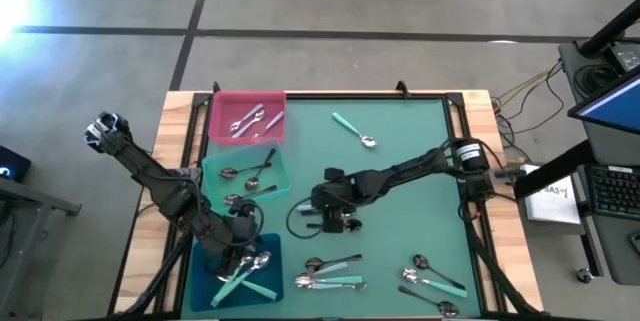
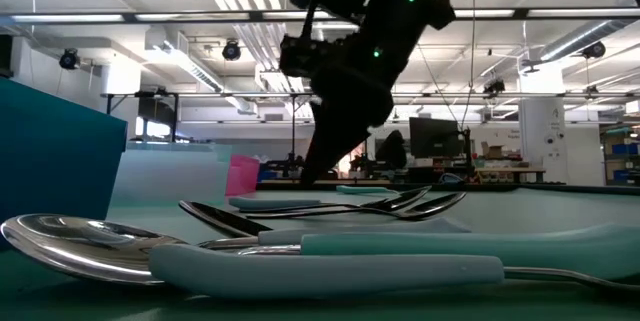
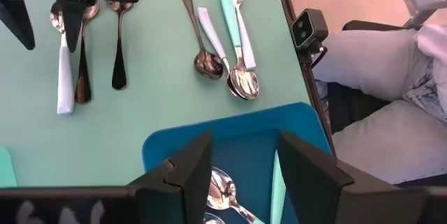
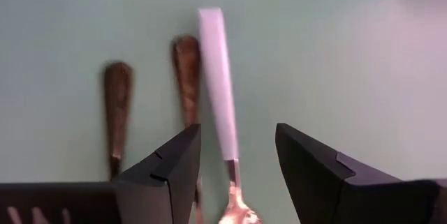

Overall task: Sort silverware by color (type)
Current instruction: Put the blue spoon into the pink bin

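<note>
The silverware lies partly sorted. The pink tray (image 1: 248, 116) holds silver spoons, the green tray (image 1: 245, 174) dark-handled ones, and the blue tray (image 1: 238, 273) mint-handled ones. My left gripper (image 3: 244, 154) hangs open above the blue tray (image 3: 230, 137) with nothing between its fingers. My right gripper (image 1: 338, 226) is open over mid-table. Its fingers stand on either side of a white-handled spoon (image 4: 218, 91) that lies flat on the mat. Two dark-handled spoons (image 4: 117, 102) lie next to it.
A loose group of mint-handled and silver spoons (image 1: 330, 279) lies near the front edge, and another group (image 1: 430, 276) lies at the front right. One mint-handled spoon (image 1: 352, 129) lies alone at the back. A seated person's legs (image 3: 391, 77) show beyond the front edge.
</note>
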You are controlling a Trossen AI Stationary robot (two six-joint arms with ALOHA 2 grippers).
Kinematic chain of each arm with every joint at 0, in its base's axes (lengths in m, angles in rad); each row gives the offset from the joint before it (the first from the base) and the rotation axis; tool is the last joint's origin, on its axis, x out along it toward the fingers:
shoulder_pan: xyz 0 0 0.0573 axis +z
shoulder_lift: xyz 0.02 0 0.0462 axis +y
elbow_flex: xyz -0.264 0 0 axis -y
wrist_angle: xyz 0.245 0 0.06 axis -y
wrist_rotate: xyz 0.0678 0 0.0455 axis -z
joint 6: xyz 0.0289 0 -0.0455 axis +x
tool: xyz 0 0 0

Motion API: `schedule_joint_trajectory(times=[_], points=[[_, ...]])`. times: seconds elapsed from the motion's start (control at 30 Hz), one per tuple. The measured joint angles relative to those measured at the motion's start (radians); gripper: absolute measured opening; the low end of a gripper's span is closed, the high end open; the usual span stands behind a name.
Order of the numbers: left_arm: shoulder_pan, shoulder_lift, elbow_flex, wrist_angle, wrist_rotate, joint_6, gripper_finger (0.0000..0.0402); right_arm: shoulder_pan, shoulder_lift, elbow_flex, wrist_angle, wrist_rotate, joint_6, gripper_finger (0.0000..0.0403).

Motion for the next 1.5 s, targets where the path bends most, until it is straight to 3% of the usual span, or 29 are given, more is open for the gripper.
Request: schedule_joint_trajectory(times=[0.4,0.53,0.67,0.87,1.2,1.5], points=[[-0.001,-0.001,0.000,-0.006,0.001,-0.004,0.0145,-0.032,0.058,0.005,-0.001,-0.003,0.001,0.0165],[-0.001,-0.001,0.000,-0.007,0.001,-0.004,0.0145,-0.038,0.066,0.006,-0.008,-0.023,0.001,0.0115],[-0.001,-0.002,-0.002,0.000,-0.015,-0.004,0.0145,-0.043,0.068,0.007,-0.016,-0.064,0.001,0.0036],[-0.002,0.009,-0.029,0.003,-0.170,-0.014,0.0145,-0.053,0.059,0.006,-0.022,-0.107,0.023,0.0017],[0.002,0.010,-0.127,0.048,-0.430,-0.039,0.0145,-0.080,-0.091,0.003,-0.070,-0.095,0.037,0.0014],[0.015,0.008,-0.253,0.306,-0.677,0.039,0.0145,-0.078,-0.198,0.002,-0.031,0.069,0.022,0.0014]])
